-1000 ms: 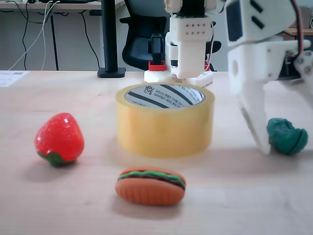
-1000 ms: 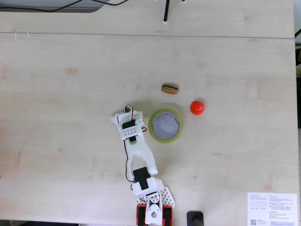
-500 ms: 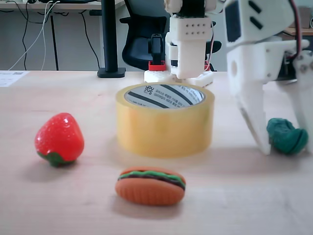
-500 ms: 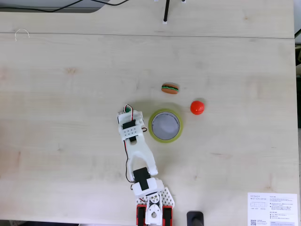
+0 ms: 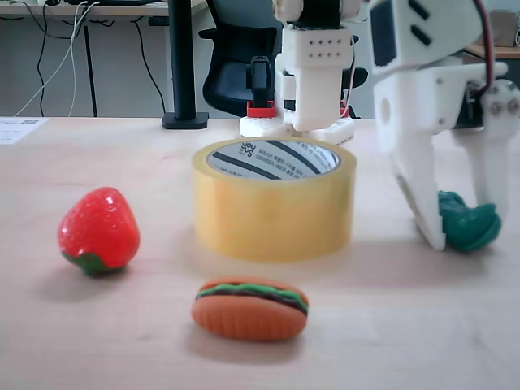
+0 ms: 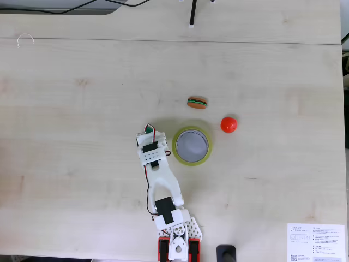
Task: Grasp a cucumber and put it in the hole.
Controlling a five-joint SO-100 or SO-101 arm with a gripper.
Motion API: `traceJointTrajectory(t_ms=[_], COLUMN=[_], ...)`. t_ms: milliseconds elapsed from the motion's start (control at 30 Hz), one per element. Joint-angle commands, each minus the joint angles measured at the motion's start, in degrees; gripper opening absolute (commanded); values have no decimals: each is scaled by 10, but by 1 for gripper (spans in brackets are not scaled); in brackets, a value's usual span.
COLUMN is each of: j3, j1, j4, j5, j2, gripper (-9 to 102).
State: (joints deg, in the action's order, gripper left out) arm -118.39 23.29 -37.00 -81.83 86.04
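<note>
In the low fixed view, going left to right, a red strawberry (image 5: 98,231) is lying on the table (image 5: 97,341), then a toy hamburger (image 5: 250,309) in front of the tape roll (image 5: 274,203), whose hole (image 5: 275,159) is facing up and is empty. At the right the gripper (image 5: 465,231) is standing over the cucumber (image 5: 467,225), which is resting on the table well apart from the roll. The jaws are parted with one finger on each side of the cucumber; whether the pads are already touching it is hard to judge from this angle, but the claw is nearly closed around it, taking its grip. In the top-down fixed view the gripper (image 6: 147,131) is sitting just left of the roll (image 6: 191,145). To do this step well, the fingers should probably be closing slowly, squarely across the cucumber's middle, low near the table, so the curved body is not squirting sideways.
</note>
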Motion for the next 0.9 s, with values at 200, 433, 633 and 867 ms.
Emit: traceJointTrajectory(t_ms=[200, 433, 633, 867], j3=[-1, 1, 1, 2], j1=[-4, -4, -4, -4], j4=[-51, -83, -104, -149], j5=[-1, -1, -1, 0], j2=[86, 137, 171, 223], gripper=[7, 5, 3, 0])
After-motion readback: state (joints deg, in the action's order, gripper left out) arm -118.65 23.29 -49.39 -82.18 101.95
